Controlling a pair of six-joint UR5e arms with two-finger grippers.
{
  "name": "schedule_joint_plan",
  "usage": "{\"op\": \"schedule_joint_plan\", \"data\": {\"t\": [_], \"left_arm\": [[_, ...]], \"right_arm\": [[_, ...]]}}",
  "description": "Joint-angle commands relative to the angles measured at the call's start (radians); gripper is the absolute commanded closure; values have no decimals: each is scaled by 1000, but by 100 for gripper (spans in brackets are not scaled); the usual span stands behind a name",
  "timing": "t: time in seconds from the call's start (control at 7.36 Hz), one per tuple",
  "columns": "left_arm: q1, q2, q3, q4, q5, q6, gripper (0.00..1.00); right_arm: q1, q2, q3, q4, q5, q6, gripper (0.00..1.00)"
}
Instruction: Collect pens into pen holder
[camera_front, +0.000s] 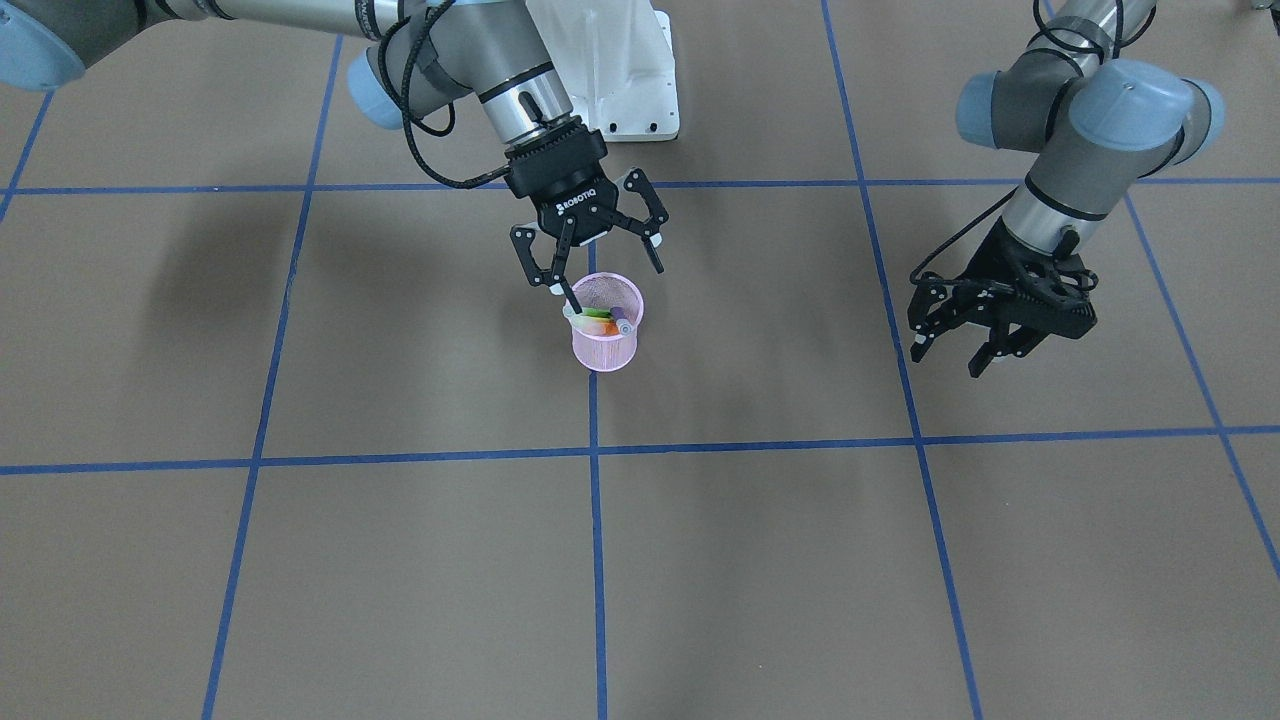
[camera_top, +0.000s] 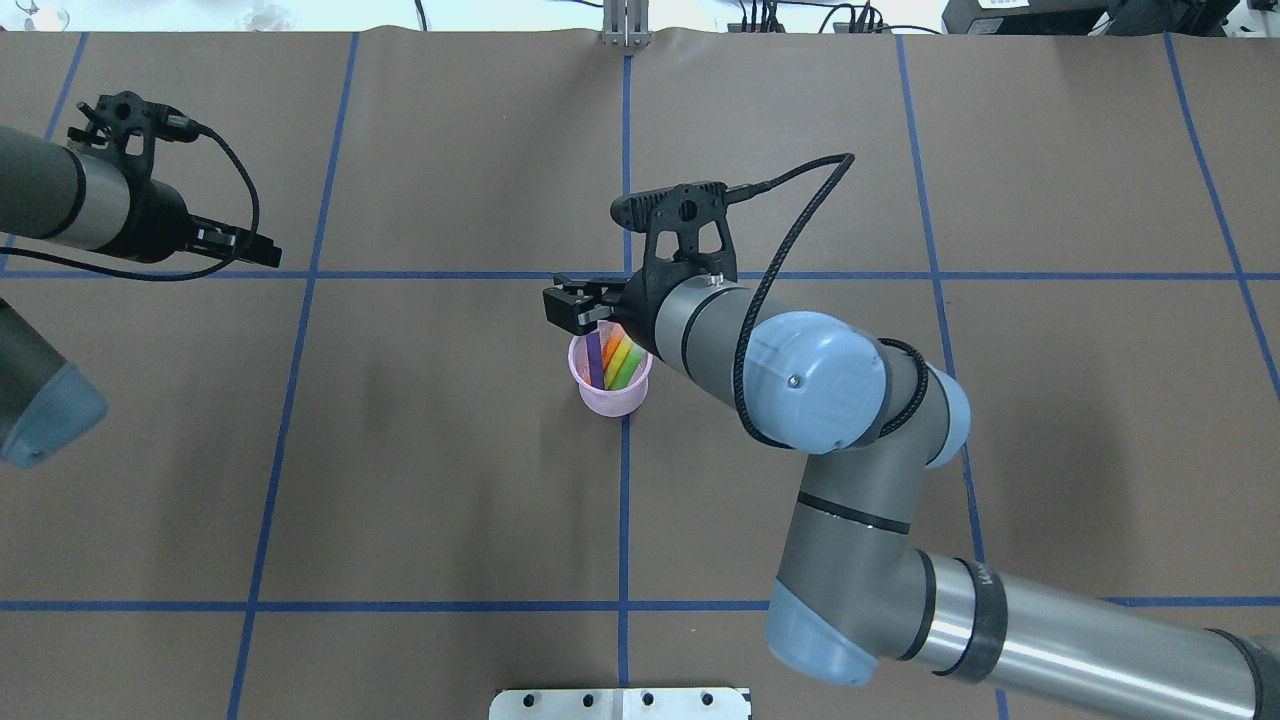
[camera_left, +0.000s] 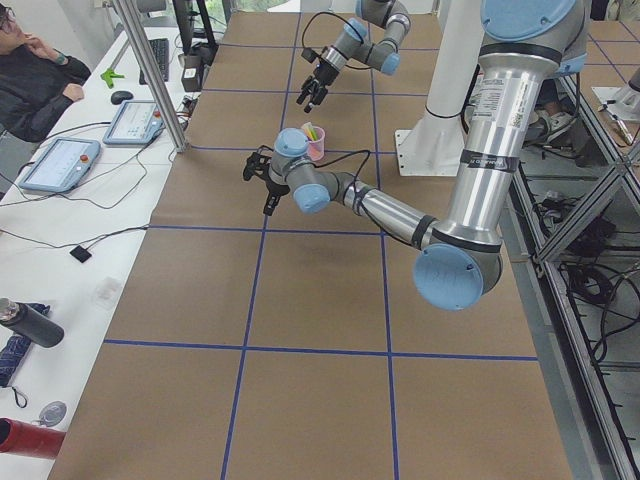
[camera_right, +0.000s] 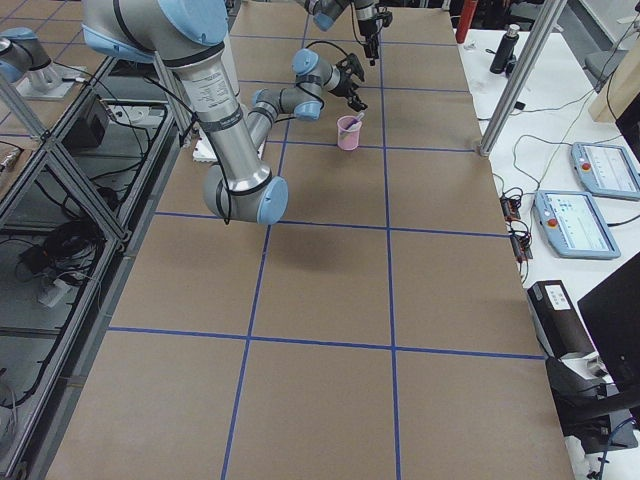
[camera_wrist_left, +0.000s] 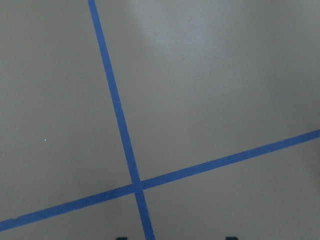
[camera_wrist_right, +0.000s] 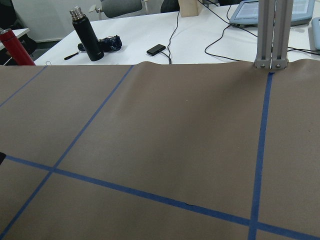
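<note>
The pink wire-mesh pen holder (camera_front: 606, 345) stands upright near the table's middle, on a blue tape line; it also shows in the overhead view (camera_top: 608, 395). The purple pen (camera_top: 596, 360), orange pen (camera_top: 611, 355) and green pen (camera_top: 626, 368) lean inside it. My right gripper (camera_front: 612, 285) hovers open just above the holder's rim, holding nothing, with one fingertip (camera_front: 571, 300) close to the pens' tops. My left gripper (camera_front: 950, 358) is open and empty, well off to the side above bare table; it also shows in the overhead view (camera_top: 245, 245).
Blue tape lines (camera_front: 595, 450) grid the brown table. The white robot base (camera_front: 620, 70) stands behind the holder. A metal post (camera_wrist_right: 271, 35) stands at the far table edge, with bottles (camera_wrist_right: 86, 34) on the side desk. A seated operator (camera_left: 35, 80) is beside the table.
</note>
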Motion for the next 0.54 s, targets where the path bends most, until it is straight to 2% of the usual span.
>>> {"op": "schedule_joint_plan", "data": {"t": [0.0,0.14,0.27,0.41], "left_arm": [[-98,-53,5,198,-73,184,20],[-134,-70,2,289,-73,274,0],[-197,-70,8,349,-81,380,0],[-234,-76,23,412,-83,527,0]], "right_arm": [[221,-64,98,-182,339,-12,0],[335,-119,103,-202,500,-78,0],[451,-200,103,-215,646,-197,0],[543,-293,95,-215,751,-327,0]]}}
